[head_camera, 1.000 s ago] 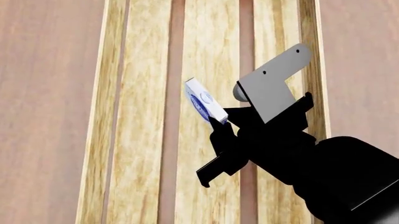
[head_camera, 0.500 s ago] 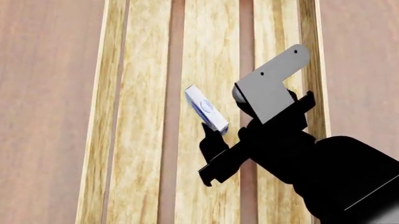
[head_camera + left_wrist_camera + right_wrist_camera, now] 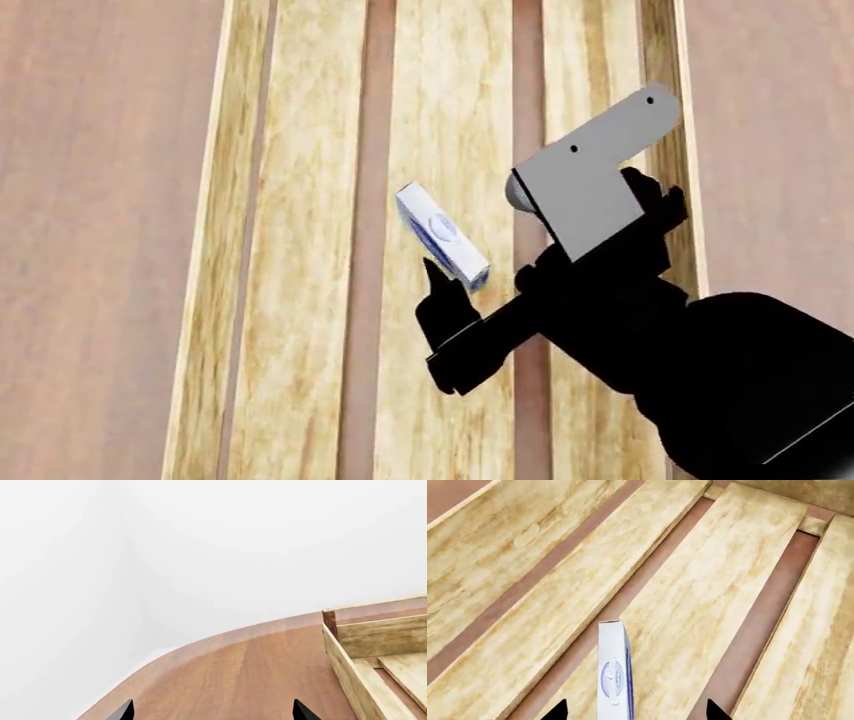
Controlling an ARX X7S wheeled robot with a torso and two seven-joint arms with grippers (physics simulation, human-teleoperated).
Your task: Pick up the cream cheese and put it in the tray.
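1. left gripper (image 3: 212,715): only its two dark fingertips show in its wrist view, set wide apart with nothing between them, so it is spread and empty, over the table (image 3: 247,675) beside the tray's corner. it looks to have no part in this step.
2. tray (image 3: 214,300): a long light-wood crate with three slats and table colour showing through the gaps.
3. cheese (image 3: 442,235): a small flat white box with a blue oval logo, standing on a thin edge on the middle slat. so it is inside the tray, and the placing looks as good as done.
4. right gripper (image 3: 487,285): its fingers are parted. the near one sits just beside the cheese's lower end, and i cannot tell whether it touches. in the right wrist view the box stands between the two tips with a gap on each side.
5. what is left, i judge: draw the right arm clear without tipping the box, which stands narrowly and could topple at a nudge.
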